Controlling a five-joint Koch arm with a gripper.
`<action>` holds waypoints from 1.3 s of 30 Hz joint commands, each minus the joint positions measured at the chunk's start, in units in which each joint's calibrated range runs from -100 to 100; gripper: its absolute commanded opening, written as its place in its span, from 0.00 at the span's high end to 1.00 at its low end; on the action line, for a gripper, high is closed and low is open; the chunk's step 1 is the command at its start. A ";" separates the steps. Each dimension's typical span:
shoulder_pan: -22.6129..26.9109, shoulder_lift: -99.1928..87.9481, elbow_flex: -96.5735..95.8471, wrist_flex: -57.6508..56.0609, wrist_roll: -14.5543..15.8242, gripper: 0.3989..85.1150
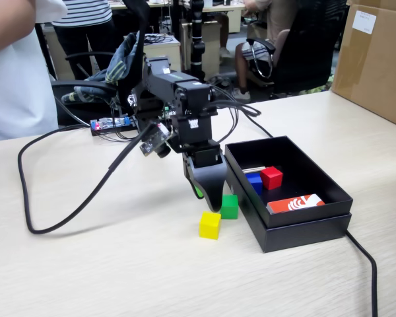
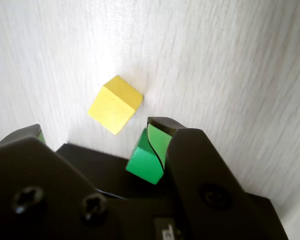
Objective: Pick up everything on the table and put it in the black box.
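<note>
On the pale wood-grain bench (image 1: 105, 264), the small solid yellow cube (image 1: 210, 224) sits nearest the fixed view, with the small green cube (image 1: 230, 206) just behind it beside the wall of the shallow matte black box (image 1: 303, 228). The black fingers (image 2: 157, 137) are spread, one tip against the green cube, gripping nothing. To grasp well, centre the fingers over the yellow cube and close on flat opposite faces. Being cubes, neither has a long axis; the yellow one lies turned relative to the green. Blue (image 1: 254, 181) and red (image 1: 272, 177) cubes rest inside the box
</note>
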 commanded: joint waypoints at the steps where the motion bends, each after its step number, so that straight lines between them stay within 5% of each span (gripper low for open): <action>1: -0.24 0.83 6.00 0.23 -0.29 0.50; 11: -0.20 9.78 11.53 0.23 -0.24 0.52; 20: -0.59 11.84 11.62 0.14 1.47 0.94; 29: 0.59 -17.76 4.19 -2.45 1.47 0.94; 39: 11.53 -33.71 -4.70 -2.45 4.25 0.94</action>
